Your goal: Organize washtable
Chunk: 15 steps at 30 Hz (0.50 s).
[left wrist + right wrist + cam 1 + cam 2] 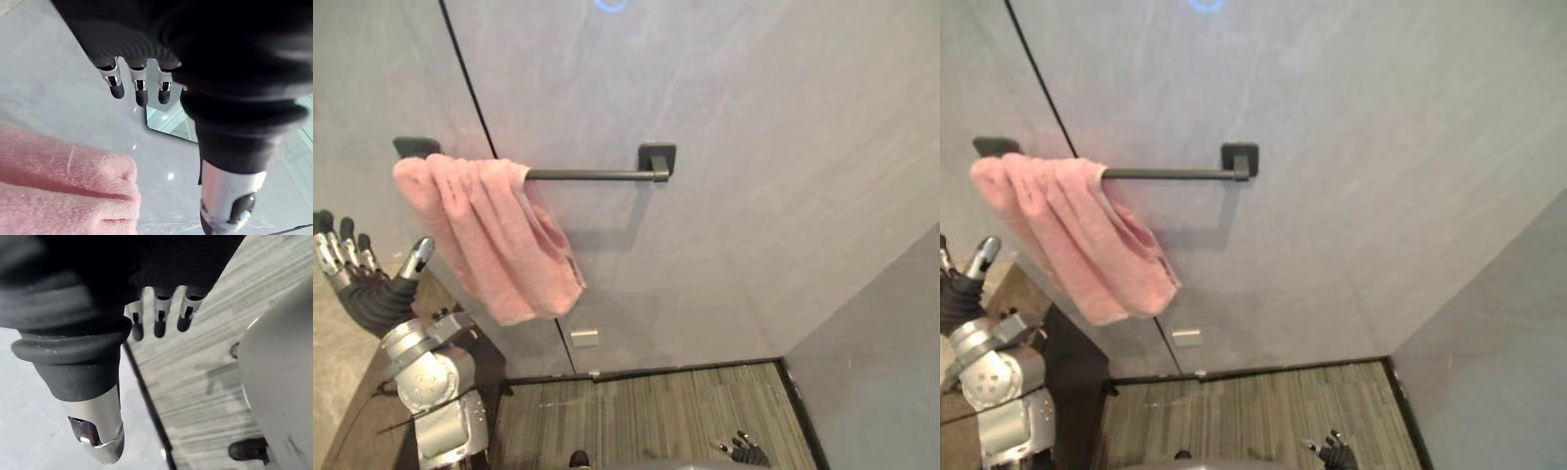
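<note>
We hold our left hand (pixel 362 282) spread just beside the pink towel (pixel 489 235) draped over the bar (pixel 597 175), our right hand (pixel 744 451) low, relaxed.

Soft, even room light on the grey wall (pixel 754 147), no hard hotspots. Pale blue ring glow (pixel 611 4) at the wall's top edge. Pink towel (pixel 489 235) and towel bar (pixel 592 175) throw faint shadows just below and to the right. Up close the wall is glossy, with small glints (pixel 170 175). The left robot hand (pixel 205 58) has a near-black cover.
</note>
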Motion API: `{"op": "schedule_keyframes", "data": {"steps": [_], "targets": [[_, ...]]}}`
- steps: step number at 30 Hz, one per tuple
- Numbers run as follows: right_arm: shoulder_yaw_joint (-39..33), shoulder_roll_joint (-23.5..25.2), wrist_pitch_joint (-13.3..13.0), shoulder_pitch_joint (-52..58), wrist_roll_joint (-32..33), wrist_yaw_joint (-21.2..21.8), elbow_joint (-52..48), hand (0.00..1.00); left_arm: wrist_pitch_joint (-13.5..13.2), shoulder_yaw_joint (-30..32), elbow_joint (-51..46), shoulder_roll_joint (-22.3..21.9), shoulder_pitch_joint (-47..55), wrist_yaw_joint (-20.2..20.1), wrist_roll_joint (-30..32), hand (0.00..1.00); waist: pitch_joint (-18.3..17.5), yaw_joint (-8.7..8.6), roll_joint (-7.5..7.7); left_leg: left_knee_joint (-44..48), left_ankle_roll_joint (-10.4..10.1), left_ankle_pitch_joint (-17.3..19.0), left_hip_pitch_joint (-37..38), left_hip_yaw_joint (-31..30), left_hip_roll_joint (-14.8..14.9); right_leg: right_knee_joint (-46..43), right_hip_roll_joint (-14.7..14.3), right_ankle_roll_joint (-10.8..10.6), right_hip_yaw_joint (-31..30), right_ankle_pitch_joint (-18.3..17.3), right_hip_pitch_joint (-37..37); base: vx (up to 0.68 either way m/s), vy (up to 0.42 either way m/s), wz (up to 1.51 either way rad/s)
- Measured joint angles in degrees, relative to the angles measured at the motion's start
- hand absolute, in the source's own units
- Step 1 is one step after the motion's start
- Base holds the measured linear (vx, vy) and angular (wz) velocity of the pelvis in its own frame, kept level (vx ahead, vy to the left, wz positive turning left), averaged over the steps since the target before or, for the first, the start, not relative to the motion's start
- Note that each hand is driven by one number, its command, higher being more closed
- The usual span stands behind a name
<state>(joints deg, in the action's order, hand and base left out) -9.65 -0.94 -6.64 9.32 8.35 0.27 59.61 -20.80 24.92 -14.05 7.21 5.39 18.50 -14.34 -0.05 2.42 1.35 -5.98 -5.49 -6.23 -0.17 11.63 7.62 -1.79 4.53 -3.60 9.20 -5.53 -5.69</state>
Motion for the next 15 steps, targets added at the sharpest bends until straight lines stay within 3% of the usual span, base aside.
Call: {"op": "schedule_keyframes", "data": {"steps": [2, 7, 15], "targets": [[-0.1, -0.1, 0.4, 0.1, 0.0, 0.0, -0.4, 0.0, 0.0, 0.5, 4.2, 2.8, 0.0, -2.1, -3.2, 0.0, 0.0, -0.08, -0.27, 0.0, 0.0, 0.0, 0.3, 0.1, 0.2, 0.0, -0.3, 0.8, 0.1, -0.6, 0.0, -0.08, -0.007, -0.03], [-0.1, -0.2, 0.5, 0.4, 0.0, 0.1, -0.4, 0.0, 0.1, 1.7, 9.5, 5.9, 0.0, -5.8, -7.8, 0.0, 0.0, 0.02, 0.18, 0.0, 0.0, 0.0, 0.0, 0.1, 0.1, 0.2, -0.3, 0.0, -0.1, -1.5, 0.0, 0.01, -0.008, 0.03], [0.0, -0.1, 0.5, 0.1, 0.0, 1.2, -0.4, 0.0, 0.2, 2.8, 16.1, 10.9, -0.4, -7.7, -10.4, 0.0, 0.5, -0.05, 1.44, 0.0, -0.3, 0.2, -0.1, 0.7, -0.9, 0.5, 0.4, -0.1, -0.4, -1.4, -0.2, 0.11, -0.009, -0.02]]}}
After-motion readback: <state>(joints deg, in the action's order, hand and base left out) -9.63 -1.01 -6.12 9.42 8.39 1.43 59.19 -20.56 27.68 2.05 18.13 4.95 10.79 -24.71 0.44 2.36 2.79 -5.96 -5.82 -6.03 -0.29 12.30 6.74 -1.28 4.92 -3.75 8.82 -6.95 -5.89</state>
